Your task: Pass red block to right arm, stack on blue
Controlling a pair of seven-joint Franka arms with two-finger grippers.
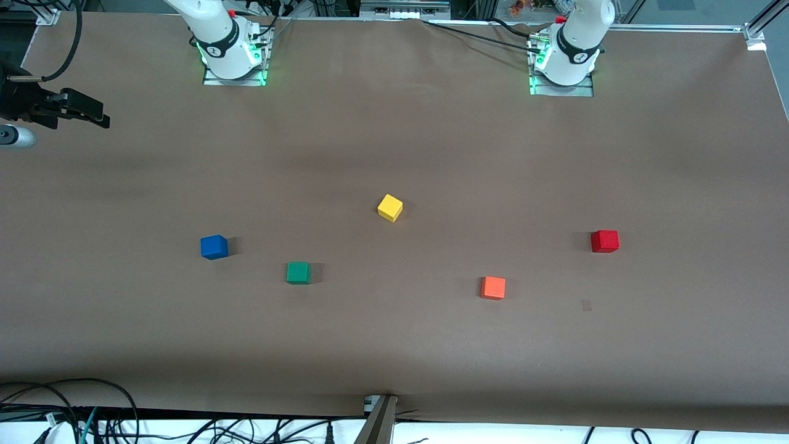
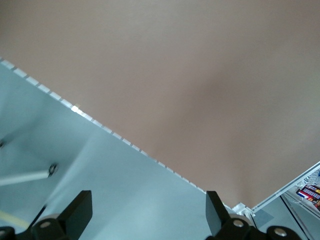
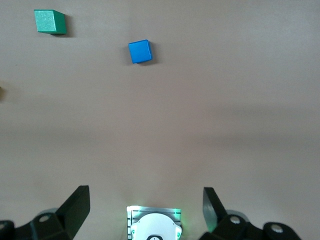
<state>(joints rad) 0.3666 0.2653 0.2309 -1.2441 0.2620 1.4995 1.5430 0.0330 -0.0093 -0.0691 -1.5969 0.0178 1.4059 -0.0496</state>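
Red block (image 1: 605,241) flat on the brown table (image 1: 394,123), in the middle band of the front view, toward the left arm's end. Standing alone, touched by nothing, well apart from every other cube.

Blue (image 1: 214,246) at about the same height in that frame, toward the right arm's end of the table, nothing stacked on it. Seen again in the upper part of the right wrist view.

Between the two: a green cube (image 1: 298,272) near the blue one and a little lower in the front frame; a yellow cube (image 1: 389,208) near the centre, highest of the five; an orange cube (image 1: 493,288) lowest, between centre and red block.

Left gripper (image 2: 148,215) along the bottom edge of the left wrist view, its claw spread wide with nothing between the fingers (image 2: 80,212). Up in the air over the table's edge, with brown surface filling the upper part of that view and pale grey ground below the edge. No cube in that view.

Right gripper (image 3: 145,207) along the bottom edge of the right wrist view, fingers (image 3: 77,207) likewise wide apart and empty. Hanging high over the right arm's own green-lit base (image 3: 154,227). Only the right gripper visible in the front frame, besides the two bases along its top.
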